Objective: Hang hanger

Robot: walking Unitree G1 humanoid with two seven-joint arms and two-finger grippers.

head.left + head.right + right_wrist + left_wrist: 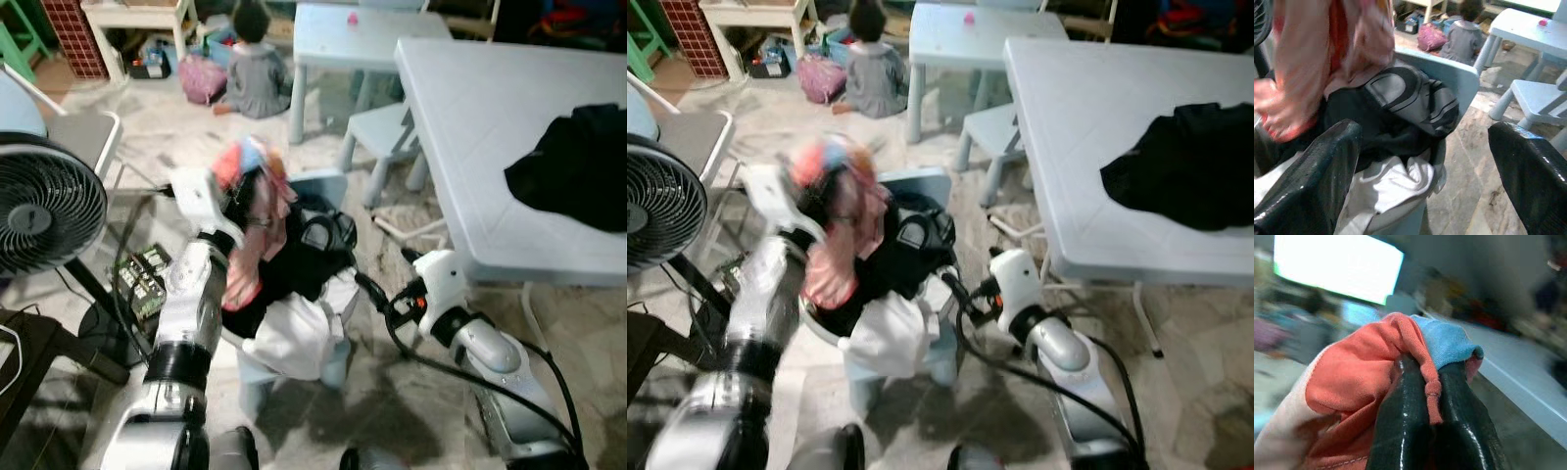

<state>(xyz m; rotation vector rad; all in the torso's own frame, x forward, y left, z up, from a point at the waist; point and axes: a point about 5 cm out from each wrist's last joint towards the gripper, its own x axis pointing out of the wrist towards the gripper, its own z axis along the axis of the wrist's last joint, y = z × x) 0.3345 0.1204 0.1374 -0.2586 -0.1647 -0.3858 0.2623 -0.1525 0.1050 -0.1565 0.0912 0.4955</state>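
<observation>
Marble floor [392, 392] runs open before us, hemmed by a white table [470, 127] at two o'clock and a fan [44, 211] at nine. Our left gripper's [1432, 382] fingers [1400, 431] are pinched together on a coral and blue garment [1366, 377], lifted over the heaped chair [323, 186] at twelve. Our right gripper [1425, 161] hovers with fingers [1308, 171] spread wide and empty, near the pile's edge. We cannot make out a hanger.
</observation>
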